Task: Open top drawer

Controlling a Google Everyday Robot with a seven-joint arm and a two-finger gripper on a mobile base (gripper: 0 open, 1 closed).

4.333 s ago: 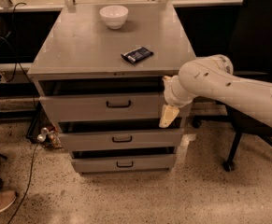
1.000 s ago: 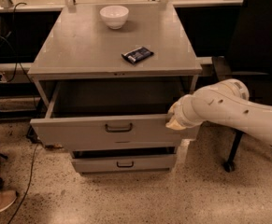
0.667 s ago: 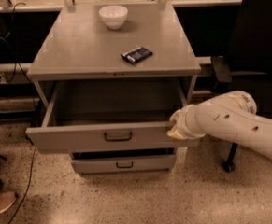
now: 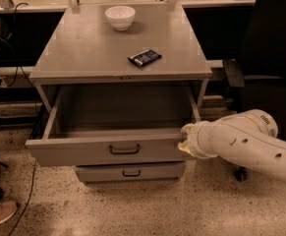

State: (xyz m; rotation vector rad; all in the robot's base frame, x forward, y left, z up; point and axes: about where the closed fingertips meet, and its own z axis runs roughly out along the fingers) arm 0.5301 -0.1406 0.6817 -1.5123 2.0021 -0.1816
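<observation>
Top drawer [image 4: 73, 154] stands pulled well out toward the near side, its plain grey interior exposed. The task appears essentially done, with at most a little travel left. Gripper [image 4: 184, 143] sits at the right end of the front panel, beside the loop handle [image 4: 124, 150]; its grip state cannot be told. Compared with 0.7 s ago, the drawer is slightly further out.

The top drawer [image 4: 108, 152] is extended nearward beneath the cabinet top [image 4: 78, 53], where a bowl [image 4: 120, 17] is set behind a packet [image 4: 144, 58]. The gripper [image 4: 184, 142] is positioned at the drawer's right end.
</observation>
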